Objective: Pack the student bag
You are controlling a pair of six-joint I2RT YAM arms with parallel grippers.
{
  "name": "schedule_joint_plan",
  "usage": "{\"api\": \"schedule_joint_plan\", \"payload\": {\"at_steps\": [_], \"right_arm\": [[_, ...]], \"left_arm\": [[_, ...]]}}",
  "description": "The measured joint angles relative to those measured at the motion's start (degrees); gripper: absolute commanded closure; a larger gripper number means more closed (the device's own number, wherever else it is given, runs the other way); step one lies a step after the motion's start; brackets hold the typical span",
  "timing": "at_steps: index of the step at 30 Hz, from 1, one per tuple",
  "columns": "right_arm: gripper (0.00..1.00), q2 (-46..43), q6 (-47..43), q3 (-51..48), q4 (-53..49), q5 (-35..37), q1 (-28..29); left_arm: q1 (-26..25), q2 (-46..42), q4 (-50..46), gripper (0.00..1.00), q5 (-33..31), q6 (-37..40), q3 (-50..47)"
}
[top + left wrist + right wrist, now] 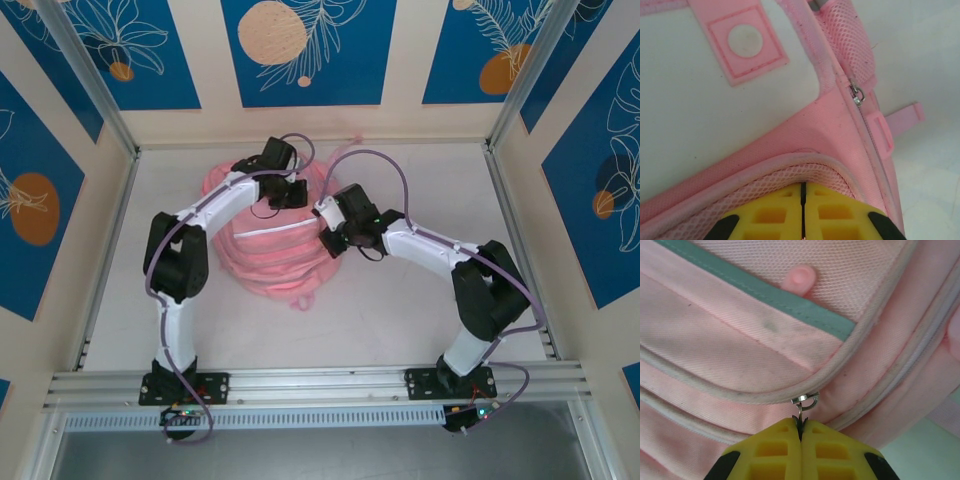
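Observation:
The student bag (268,258) is a big pink backpack lying in the middle of the table. My left gripper (292,193) reaches over its far top side. In the left wrist view its yellow fingers (802,184) are shut, with their tips pinched into the pink mesh edge (765,185) of the bag (790,132). My right gripper (330,243) is at the bag's right side. There it is shut (801,423) on the small tab of a metal zipper pull (805,400), at the curved corner of a front pocket (740,340).
A second zipper slider (857,95) and a pink strap loop (905,116) lie on the bag's side. A teal trim (765,292) borders a mesh pocket. Bare white table (420,190) surrounds the bag, with walls on three sides.

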Motion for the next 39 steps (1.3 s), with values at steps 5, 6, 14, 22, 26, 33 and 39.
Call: {"api": "schedule_joint_plan", "payload": {"at_steps": [5,6,14,22,26,33,39], "right_arm": [[1.00,-1.2,2.0,-3.3,1.9,-3.9,0.6],[1.00,-1.5,2.6,-4.0,2.5,-4.6,0.9],[1.00,-2.4,10.2,-6.2,9.8,-8.9,4.5],[0.65,-2.6,18.8,-8.5,15.4,-8.5,6.7],[0.43,-9.0,24.5,-13.5,14.8,-8.5,6.1],[0.38,-16.5,37.5,-14.6,11.6,-8.4,-0.3],[0.44,-11.5,48.1,-7.3,3.7,-10.2,-4.4]], "left_arm": [[-0.7,1.1,-1.7,0.97,-2.2,-1.7,1.4],[-0.8,1.2,-1.9,0.97,-2.4,-1.8,1.5],[-0.9,1.5,-2.5,0.97,-2.8,-3.3,2.1],[-0.7,1.4,-2.4,0.80,-2.1,-3.9,2.1],[-0.5,-0.2,-2.2,0.63,-1.0,-4.2,2.1],[0.1,-14.2,-1.2,0.51,-2.6,-5.1,-6.1],[-1.6,-28.9,0.5,0.49,-6.5,-7.0,-20.1]]}}
